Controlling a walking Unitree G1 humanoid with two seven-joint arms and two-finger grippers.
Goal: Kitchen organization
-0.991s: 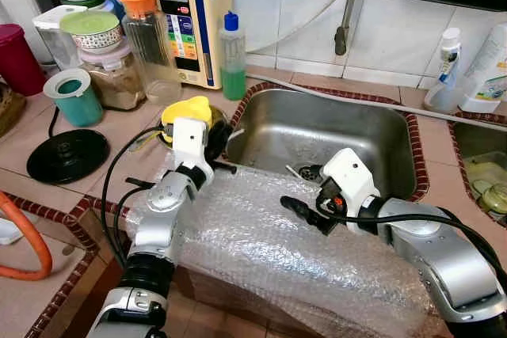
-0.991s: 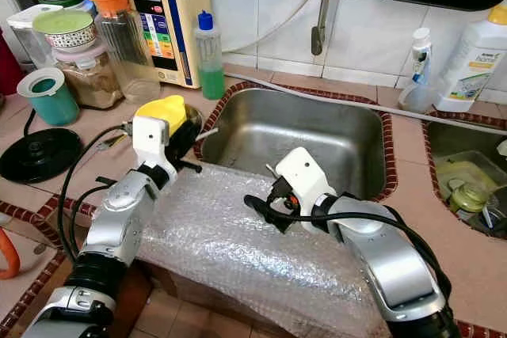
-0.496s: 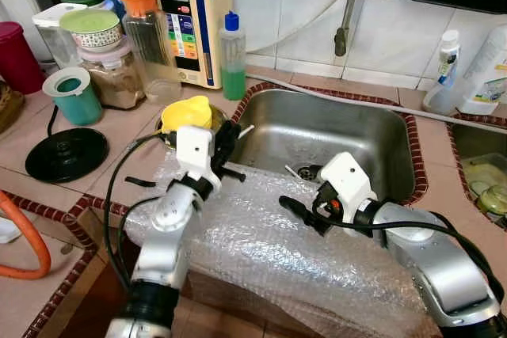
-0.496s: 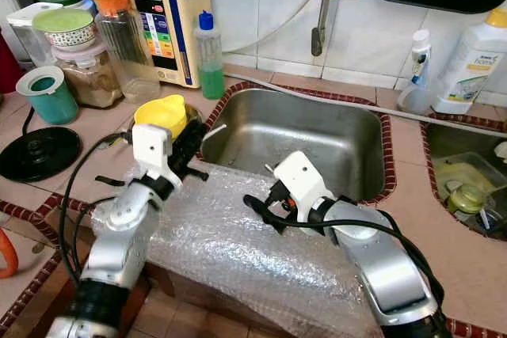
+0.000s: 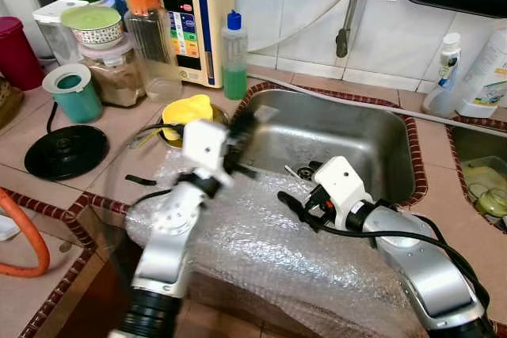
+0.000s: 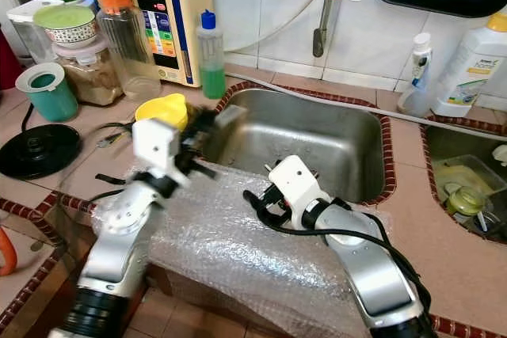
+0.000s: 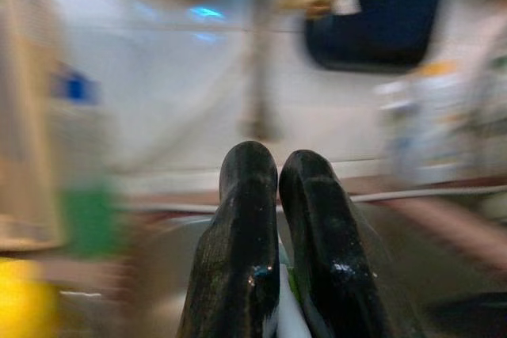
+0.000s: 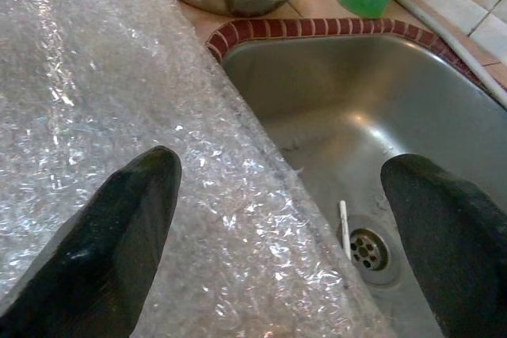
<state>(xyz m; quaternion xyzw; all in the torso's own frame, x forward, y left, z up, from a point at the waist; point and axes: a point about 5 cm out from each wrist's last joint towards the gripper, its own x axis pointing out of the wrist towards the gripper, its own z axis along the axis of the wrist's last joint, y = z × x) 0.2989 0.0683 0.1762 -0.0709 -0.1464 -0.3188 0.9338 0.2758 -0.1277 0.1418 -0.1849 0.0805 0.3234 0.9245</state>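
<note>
A sheet of bubble wrap (image 5: pixel 261 251) drapes over the counter's front edge before the steel sink (image 5: pixel 341 128). My right gripper (image 5: pixel 299 211) hovers just above the wrap's far edge, open; in the right wrist view its fingers (image 8: pixel 119 235) stand wide apart over the wrap and the sink. My left gripper (image 5: pixel 239 126) is blurred, over the sink's near-left corner, past the yellow cup (image 5: pixel 188 107) in a steel bowl. Its fingers (image 7: pixel 245 227) are pressed together, with a thin white piece (image 7: pixel 279 318) low between them. A white stick (image 8: pixel 344 227) lies by the drain.
A green soap bottle (image 5: pixel 232 57), a beige water unit (image 5: pixel 190 13), jars and a teal cup (image 5: pixel 71 94) crowd the back left. A black round base (image 5: pixel 67 152) lies on the left counter. A tap (image 5: pixel 348 5) hangs over the sink; bottles (image 5: pixel 447 69) and a second basin (image 5: pixel 479 168) are at the right.
My left arm has swung right, from beside the yellow cup to over the sink's near-left corner. The right gripper has edged slightly left and stays open.
</note>
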